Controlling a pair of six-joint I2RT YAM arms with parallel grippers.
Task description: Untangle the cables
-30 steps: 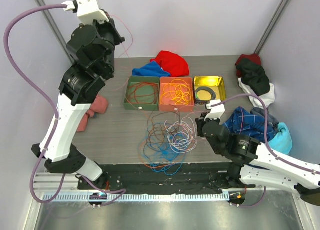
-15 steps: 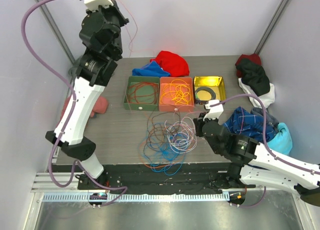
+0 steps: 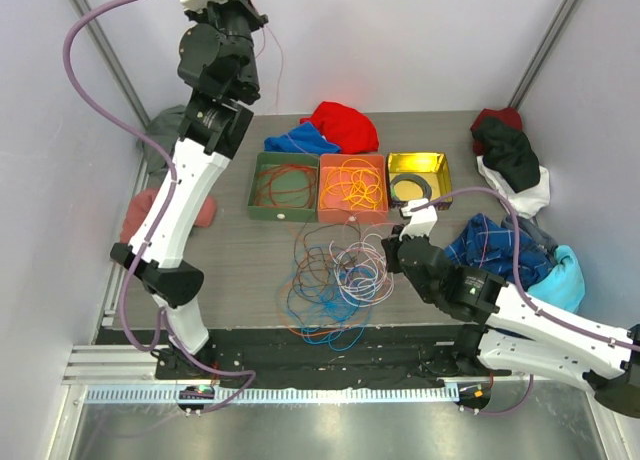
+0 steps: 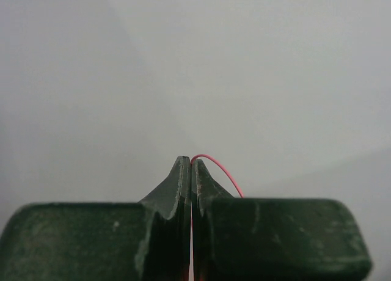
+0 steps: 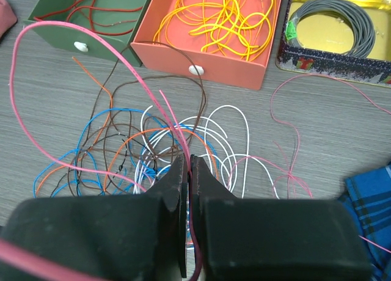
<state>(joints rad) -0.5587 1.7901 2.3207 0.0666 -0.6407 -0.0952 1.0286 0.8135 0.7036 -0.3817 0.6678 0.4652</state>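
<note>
My left arm has stretched higher up the back wall, left gripper [image 4: 191,166] pinched shut on a pink cable [image 4: 220,167]; my right gripper [image 5: 188,165] is closed on pink cable too, over the tangle [image 3: 335,280] lying before the trays [image 3: 252,188]. Pulling further could snag loops and drag the whole heap. The right wrist view shows pink threading through them; the left wrist view shows a short pink arc against bare wall.

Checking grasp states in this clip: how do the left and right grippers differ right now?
Height: the left gripper is high up, facing the bare back wall, while the right gripper sits low over the tangled pile on the table.
Cable showing: only a short arc of pink cable leaves the left gripper's tips; a long pink loop sweeps out from the right gripper.
Shared: both are shut on a thin pink wire.
</note>
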